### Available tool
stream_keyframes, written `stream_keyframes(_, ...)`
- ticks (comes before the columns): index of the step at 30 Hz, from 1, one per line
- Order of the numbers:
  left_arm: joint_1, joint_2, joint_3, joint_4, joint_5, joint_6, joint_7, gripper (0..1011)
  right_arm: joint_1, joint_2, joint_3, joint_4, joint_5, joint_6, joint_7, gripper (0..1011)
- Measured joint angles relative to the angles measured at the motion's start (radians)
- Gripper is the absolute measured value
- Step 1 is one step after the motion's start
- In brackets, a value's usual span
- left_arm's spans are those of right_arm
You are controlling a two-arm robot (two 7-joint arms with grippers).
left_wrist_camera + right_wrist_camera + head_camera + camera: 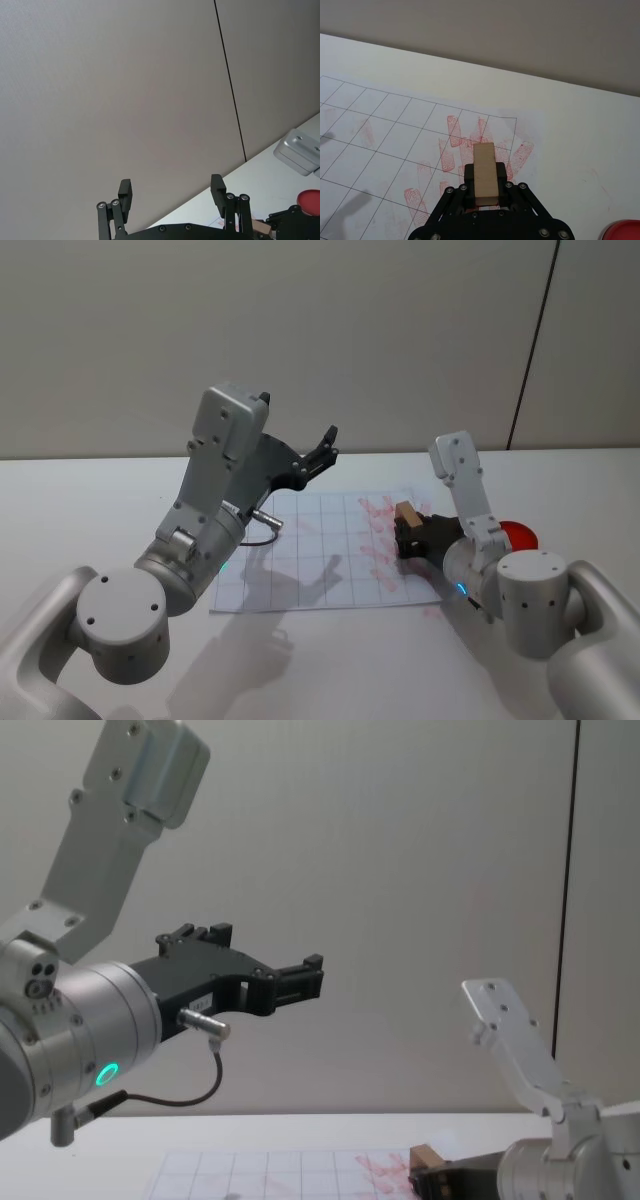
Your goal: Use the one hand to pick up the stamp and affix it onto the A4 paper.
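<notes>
A white table (pixel 80 500) is spread across the scene, with a plain grey wall behind it. In the head view, the left arm is held high above the sheet's 9 o'clock side. The left gripper (pixel 322 448) is aimed toward 2 o'clock, well clear of the table. Its two black fingers (pixel 125 192) are spread wide with nothing between them, and the same wide gap is seen from the chest (pixel 305 978).

The A4 paper (pixel 300 560) is laid flat at the middle of the table. It is ruled with a faint grey grid, and a cluster of red stamp marks (pixel 465 150) is printed toward its 3 o'clock edge.

The right gripper (pixel 408 535) is reached in low from 4 o'clock, over that marked part of the sheet. Its jaws are closed narrowly on the stamp.

A round red ink pad (pixel 518 534) is set on the bare table at 3 o'clock of the paper, near the right arm.

The stamp (pixel 484 172), a small tan wooden block, is gripped at its rear, and its free end juts forward over the red marks. Whether it is pressed against the paper cannot be told.
</notes>
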Motion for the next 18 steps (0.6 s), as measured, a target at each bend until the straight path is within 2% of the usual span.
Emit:
stream_keyframes(6, 0.000, 0.000, 0.000, 0.000, 0.000, 0.000, 0.000, 1001, -0.003, 0.002, 0.004, -0.010, 0.012, 0.000, 0.002, 220)
stream_keyframes(18, 0.000, 0.000, 0.000, 0.000, 0.000, 0.000, 0.000, 1001, -0.031, 0.015, 0.017, -0.132, 0.043, 0.002, -0.003, 220)
